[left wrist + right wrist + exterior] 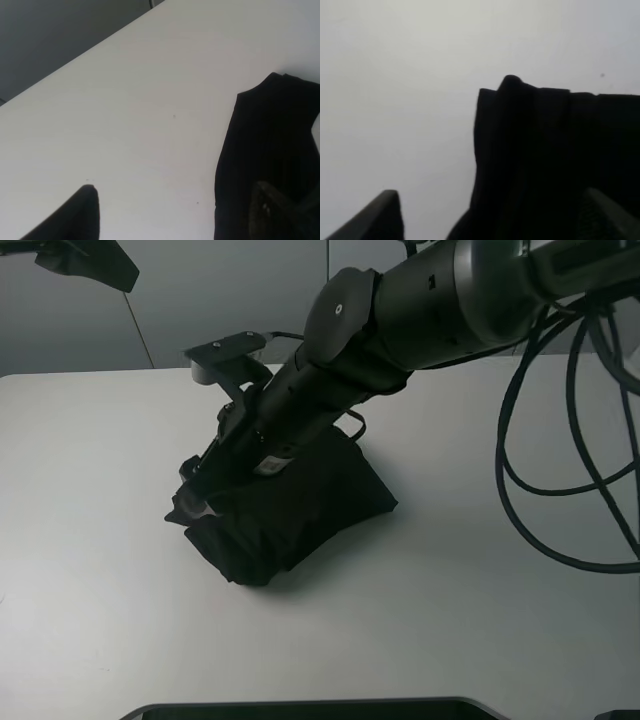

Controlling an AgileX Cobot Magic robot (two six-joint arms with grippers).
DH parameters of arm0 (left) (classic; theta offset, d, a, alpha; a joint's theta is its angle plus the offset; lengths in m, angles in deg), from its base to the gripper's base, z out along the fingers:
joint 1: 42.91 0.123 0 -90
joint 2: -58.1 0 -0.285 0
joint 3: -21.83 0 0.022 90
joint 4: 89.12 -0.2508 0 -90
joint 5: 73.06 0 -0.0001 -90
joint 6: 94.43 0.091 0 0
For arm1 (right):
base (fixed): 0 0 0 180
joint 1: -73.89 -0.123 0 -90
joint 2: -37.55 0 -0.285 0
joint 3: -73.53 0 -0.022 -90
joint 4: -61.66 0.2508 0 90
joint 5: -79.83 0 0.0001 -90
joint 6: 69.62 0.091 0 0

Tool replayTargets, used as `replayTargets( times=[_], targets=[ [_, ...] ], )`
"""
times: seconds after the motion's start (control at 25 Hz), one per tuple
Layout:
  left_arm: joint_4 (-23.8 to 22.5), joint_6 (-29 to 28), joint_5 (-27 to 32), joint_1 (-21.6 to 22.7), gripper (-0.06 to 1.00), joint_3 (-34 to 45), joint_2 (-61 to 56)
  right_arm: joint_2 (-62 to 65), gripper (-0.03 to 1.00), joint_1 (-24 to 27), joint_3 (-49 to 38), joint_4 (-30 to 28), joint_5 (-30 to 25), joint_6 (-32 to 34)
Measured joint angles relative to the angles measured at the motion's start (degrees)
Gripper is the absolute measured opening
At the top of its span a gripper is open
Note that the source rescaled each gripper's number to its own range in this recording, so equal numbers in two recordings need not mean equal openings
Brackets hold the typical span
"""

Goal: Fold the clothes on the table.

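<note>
Grey panelled wall (pixel 230 300) behind, thin vertical seams, soft even light

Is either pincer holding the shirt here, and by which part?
Nothing is held. The right pincer stands open over the bunched black shirt; the left pincer is open too, raised well away from it.

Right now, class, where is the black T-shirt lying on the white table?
In the exterior high view the black T-shirt lies bunched near the middle of the white table, slightly left of centre, directly under the right arm's gripper.
</note>
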Motion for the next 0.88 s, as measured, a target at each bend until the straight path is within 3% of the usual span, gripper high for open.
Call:
replayTargets(
  times=[0.08, 0.16, 0.2, 0.32, 0.6, 0.68, 0.72, 0.8, 0.84, 0.88],
  targets=[
    [0.0, 0.0, 0.0, 0.0, 0.84, 0.0, -0.3, 1.0, 0.5, 0.5, 0.0, -8.7, -0.4, 5.4],
    [-0.2, 0.0, 0.0, 0.0, 0.84, 0.0, -1.5, 2.4, 0.17, 1.7, 0.0, -18.8, -2.4, 11.9],
    [-0.2, 0.0, -0.2, 0.0, 0.84, 0.0, -2.6, 3.6, 0.09, 2.3, 0.0, -24.4, -3.9, 15.9],
    [-1.5, 0.0, -0.7, 0.0, 0.84, 0.0, -6.9, 8.9, 0.01, 4.8, 0.0, -39.4, -8.3, 26.4],
    [-5.2, -1.4, -1.4, 0.0, 0.84, 0.0, -20.9, 29.6, 0.01, 6.2, 0.0, -67.7, -17.5, 44.7],
    [-6.0, -3.0, -1.5, 0.0, 0.85, 0.0, -25.5, 38.1, 0.08, 6.2, 0.0, -71.4, -20.9, 45.5],
    [-6.2, -3.7, -1.5, 0.0, 0.86, 0.0, -27.7, 41.4, 0.2, 6.2, 0.0, -72.1, -21.7, 45.3],
    [-6.5, -4.2, -1.5, 0.0, 0.89, 0.0, -31.2, 48.6, 0.51, 6.2, 0.0, -72.5, -22.2, 45.3],
    [-6.6, -4.3, -1.4, 0.0, 0.91, 0.0, -33.5, 52.5, 0.73, 6.2, 0.0, -73.0, -22.2, 45.3],
    [-7.0, -4.5, -1.2, 0.0, 0.92, 0.0, -35.4, 56.4, 0.89, 6.2, 0.0, -73.2, -22.1, 45.3]
  ],
)
